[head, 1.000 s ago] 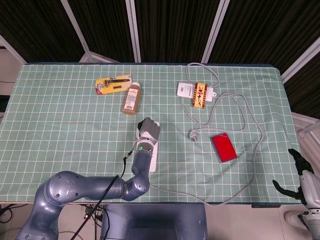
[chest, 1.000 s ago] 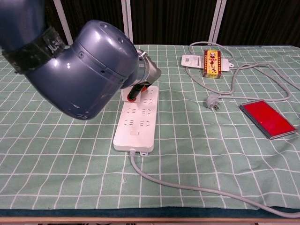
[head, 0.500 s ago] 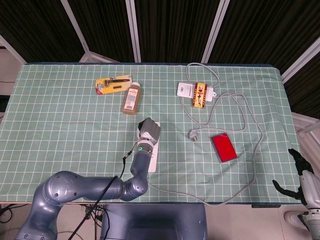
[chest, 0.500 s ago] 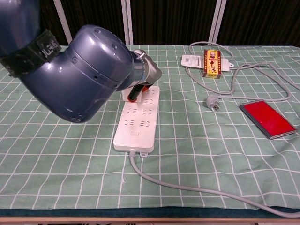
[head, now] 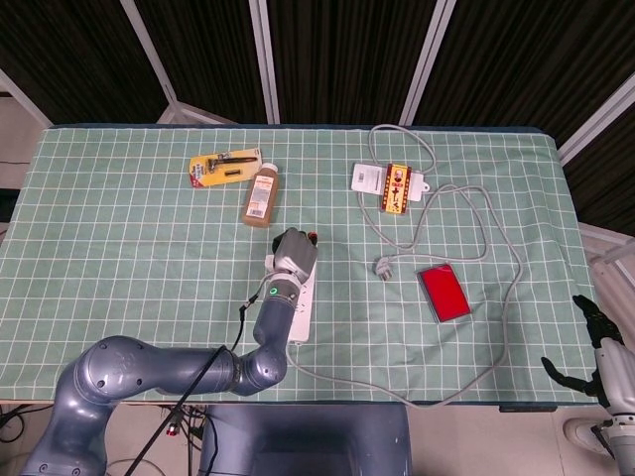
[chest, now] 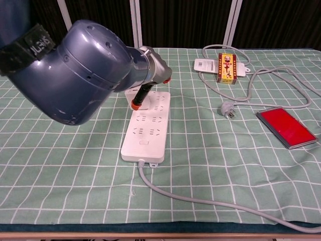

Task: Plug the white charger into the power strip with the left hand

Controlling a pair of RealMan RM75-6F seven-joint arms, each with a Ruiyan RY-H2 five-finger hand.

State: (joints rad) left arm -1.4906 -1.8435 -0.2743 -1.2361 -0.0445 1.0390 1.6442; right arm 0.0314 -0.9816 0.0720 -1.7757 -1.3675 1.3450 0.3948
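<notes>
Nearest you, at 5 o'clock and off the table's edge, your right hand (head: 601, 349) hangs idle with its fingers apart and nothing in them. On the cloth, the grey cable (chest: 200, 202) runs up to the near end of the power strip (chest: 145, 133), whose near sockets are bare. At the strip's far end, toward 12 o'clock, your left hand (head: 295, 255) has just lifted and tipped. One dark, red-tipped finger (chest: 140, 95) now slants down onto the strip, where a second ago it lay lower and flatter. The forearm has swung a little toward 9 o'clock. I cannot tell how the other fingers lie, since the forearm covers them. A white block (chest: 131, 93) peeks out just beside that finger at the strip's far corner. It is probably the charger, but whether it is pinched or seated in a socket is hidden. I judge the lift to be either a release or a re-aim, so check the seating.
</notes>
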